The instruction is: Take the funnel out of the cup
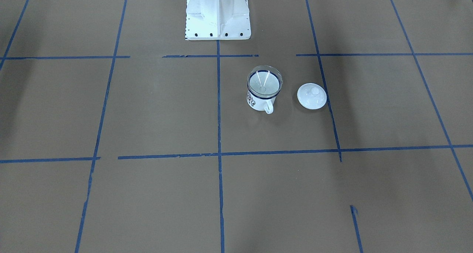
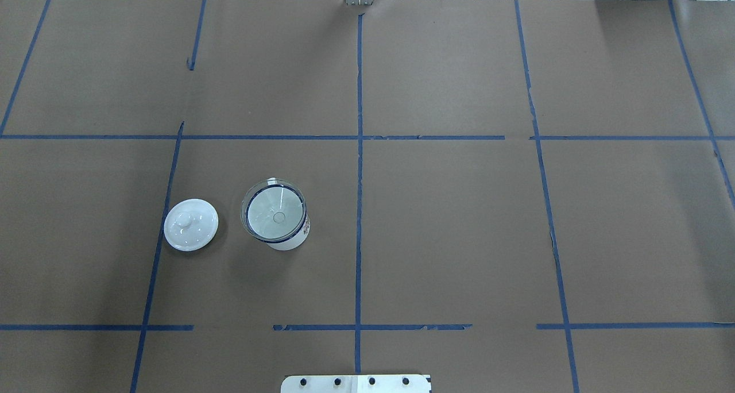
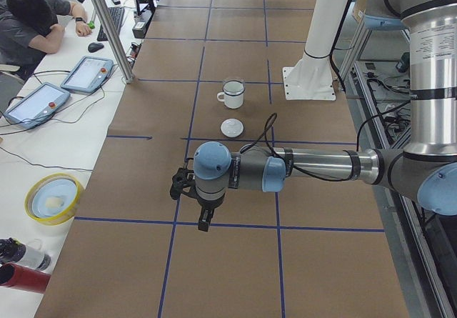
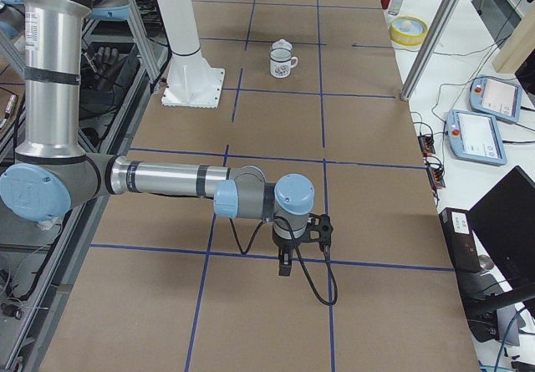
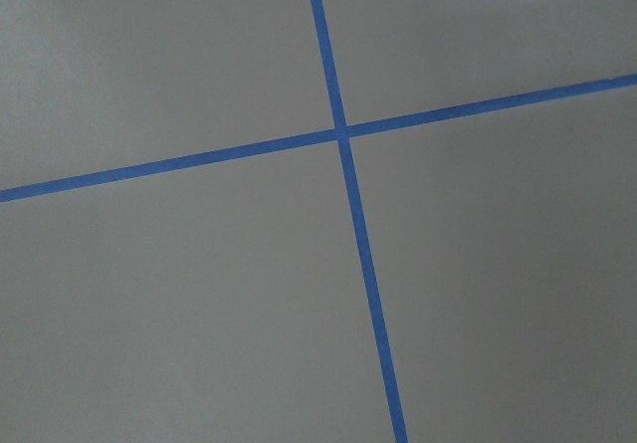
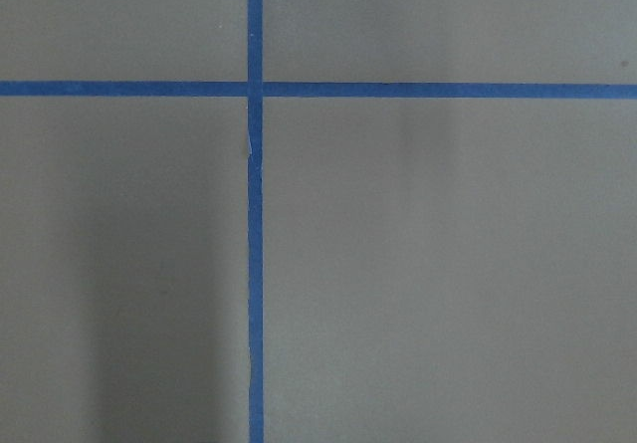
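Far from left fingers (image 3: 203,223) and right fingers (image 4: 285,265), opening I cannot tell, the funnel (image 1: 264,83) sits in the cup (image 1: 258,101).

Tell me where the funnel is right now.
In the overhead view the funnel sits in the cup, left of the centre tape line, with the white lid just to its left.

Overhead, front cameras looking down from opposite sides, sharing cup (image 1: 257,100); 2 wrist cameras closely facing tape (image 5: 340,131).
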You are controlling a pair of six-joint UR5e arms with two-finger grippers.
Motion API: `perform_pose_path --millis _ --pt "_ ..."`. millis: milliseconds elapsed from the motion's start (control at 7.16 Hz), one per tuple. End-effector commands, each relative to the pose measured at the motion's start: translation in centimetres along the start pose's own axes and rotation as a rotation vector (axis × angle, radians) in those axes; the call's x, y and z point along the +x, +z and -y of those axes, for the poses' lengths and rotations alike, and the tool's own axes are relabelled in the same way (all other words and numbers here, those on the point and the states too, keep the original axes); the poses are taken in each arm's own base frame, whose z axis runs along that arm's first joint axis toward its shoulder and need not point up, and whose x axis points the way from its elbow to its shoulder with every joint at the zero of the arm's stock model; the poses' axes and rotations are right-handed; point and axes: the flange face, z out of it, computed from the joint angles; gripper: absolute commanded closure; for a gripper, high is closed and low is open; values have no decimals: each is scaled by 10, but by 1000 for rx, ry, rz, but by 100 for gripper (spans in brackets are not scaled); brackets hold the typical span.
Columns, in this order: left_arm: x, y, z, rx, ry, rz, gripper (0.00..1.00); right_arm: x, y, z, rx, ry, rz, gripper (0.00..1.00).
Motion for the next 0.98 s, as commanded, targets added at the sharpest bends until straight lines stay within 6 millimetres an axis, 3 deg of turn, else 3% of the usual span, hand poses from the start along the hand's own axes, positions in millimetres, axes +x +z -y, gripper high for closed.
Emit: perform_pose_path --millis 0,279,419,698,838 --pt "6 -7 2 12 14 7 0 0 0 0 0 0 0 0" --pt "18 -17 12 36 38 12 0 0 0 0 0 0 0 0" --pt "43 -44 38 95 101 23 0 0 0 0 -1 1 0 0" --pt "69 -90 99 195 187 69 0 0 0 0 -1 1 0 0" --pt "80 -102 107 226 90 61 0 0 0 0 0 0 0 0"
